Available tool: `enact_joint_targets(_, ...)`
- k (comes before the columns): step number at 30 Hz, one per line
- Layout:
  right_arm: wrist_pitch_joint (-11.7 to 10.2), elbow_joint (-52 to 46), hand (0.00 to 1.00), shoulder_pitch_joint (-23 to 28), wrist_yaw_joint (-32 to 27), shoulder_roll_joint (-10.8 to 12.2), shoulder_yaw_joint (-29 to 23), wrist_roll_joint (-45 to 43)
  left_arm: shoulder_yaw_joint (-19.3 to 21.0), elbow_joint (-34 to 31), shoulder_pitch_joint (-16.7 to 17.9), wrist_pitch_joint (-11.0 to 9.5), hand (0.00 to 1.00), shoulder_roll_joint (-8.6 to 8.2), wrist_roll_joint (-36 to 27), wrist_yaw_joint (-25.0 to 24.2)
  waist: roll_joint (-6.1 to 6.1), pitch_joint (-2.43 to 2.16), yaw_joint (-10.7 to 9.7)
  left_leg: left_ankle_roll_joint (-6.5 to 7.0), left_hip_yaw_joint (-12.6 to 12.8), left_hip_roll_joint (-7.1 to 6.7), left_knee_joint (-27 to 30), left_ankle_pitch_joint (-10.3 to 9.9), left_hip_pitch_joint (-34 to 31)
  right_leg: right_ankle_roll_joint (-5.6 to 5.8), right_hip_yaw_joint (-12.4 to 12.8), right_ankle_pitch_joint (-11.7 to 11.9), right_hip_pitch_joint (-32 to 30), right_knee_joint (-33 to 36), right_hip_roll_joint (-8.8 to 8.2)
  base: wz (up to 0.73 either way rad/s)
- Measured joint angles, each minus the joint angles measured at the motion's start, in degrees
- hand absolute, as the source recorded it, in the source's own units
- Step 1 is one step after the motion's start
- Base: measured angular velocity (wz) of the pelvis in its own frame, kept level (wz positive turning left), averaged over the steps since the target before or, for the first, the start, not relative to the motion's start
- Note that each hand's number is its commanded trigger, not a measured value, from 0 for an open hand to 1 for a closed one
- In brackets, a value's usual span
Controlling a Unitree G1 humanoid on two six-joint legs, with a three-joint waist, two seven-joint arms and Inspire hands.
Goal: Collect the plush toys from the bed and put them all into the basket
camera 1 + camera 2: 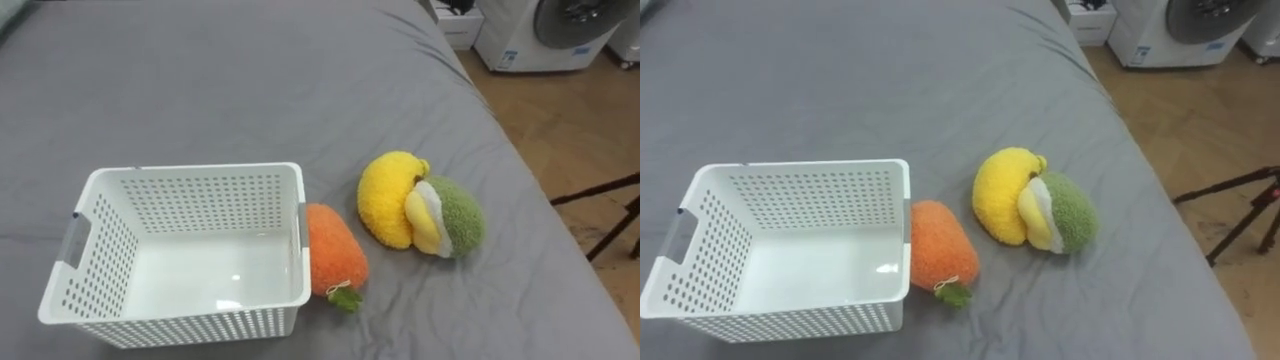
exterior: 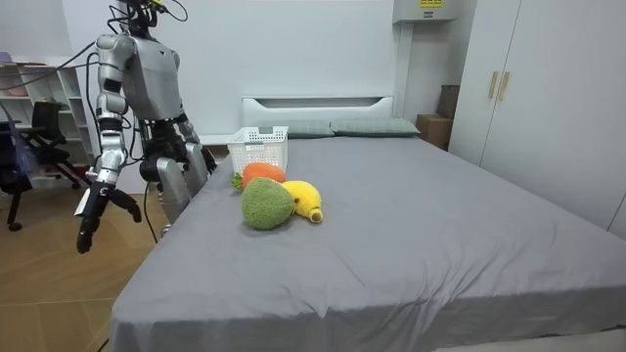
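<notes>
the right hand [image 2: 95,208] is being held low beside the robot's hip, fingers hanging loose and straight, nothing being gripped; it is being kept out over the wooden floor [image 2: 59,303], apart from the bed [image 2: 411,225]; the robot is being seen standing upright at the bed's long side, on the room view's left, close to the headboard [image 2: 318,101].

just before it on the grey sheet a white perforated basket [image 1: 190,171] is being shown upright; an orange carrot toy [image 1: 335,250] is lying against the basket's right wall, touching it, its green tuft being pointed toward the robot; to the right of it, near but apart, a yellow toy [image 1: 388,198] and a green toy [image 1: 460,216] are lying pressed together, a pale yellow part being seen between them; all three toys are lying on the sheet, outside the basket.

the sheet is being shown smooth with a few soft creases; two grey pillows [image 2: 377,126] are lying at the headboard; pale wardrobe doors [image 2: 548,98] are being seen past the bed on the room view's right, a washing machine [image 1: 545,30] and black tripod legs [image 1: 610,205] on the floor beyond the bed's foot.
</notes>
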Motion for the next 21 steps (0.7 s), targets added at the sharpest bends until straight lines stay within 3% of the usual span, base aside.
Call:
enact_joint_targets(5,-0.65,-10.71,0.0,-0.21,-4.17,-0.44,0.22,-2.7,-0.22,-1.56,0.05,0.77,0.0,0.24,-0.01,-0.46,0.1,-0.21,0.21,0.0,0.04,0.02,-0.06,0.0,-0.94,-0.01,-0.01,0.13,-1.03,0.02,0.0,-0.01)
enact_joint_targets(10,-0.95,-21.16,0.0,-2.19,-6.44,-0.62,5.55,-10.49,-2.39,-1.59,-0.02,0.98,0.0,0.57,0.74,-0.67,0.44,-0.14,1.14,-0.03,1.48,0.1,-0.14,0.01,-1.43,-0.08,0.38,0.4,-1.99,0.17,0.11,-0.09)
enact_joint_targets(16,-0.98,-28.98,0.0,-4.93,-7.0,-1.92,9.69,-17.85,-3.12,-2.89,0.2,0.97,0.0,0.79,2.25,-0.66,0.54,-0.15,2.77,-0.04,1.44,0.25,-0.06,0.01,-1.79,-0.09,0.11,0.42,-2.09,0.03,0.06,0.0)
enact_joint_targets(21,-1.19,-31.48,0.0,-7.62,-7.53,-2.92,16.18,-20.74,-7.0,-3.06,-0.08,1.17,0.0,1.89,2.23,-0.51,0.76,-0.28,3.88,-0.03,1.4,0.32,0.16,0.01,-2.8,-0.17,0.2,0.6,-3.03,0.0,0.1,0.0)
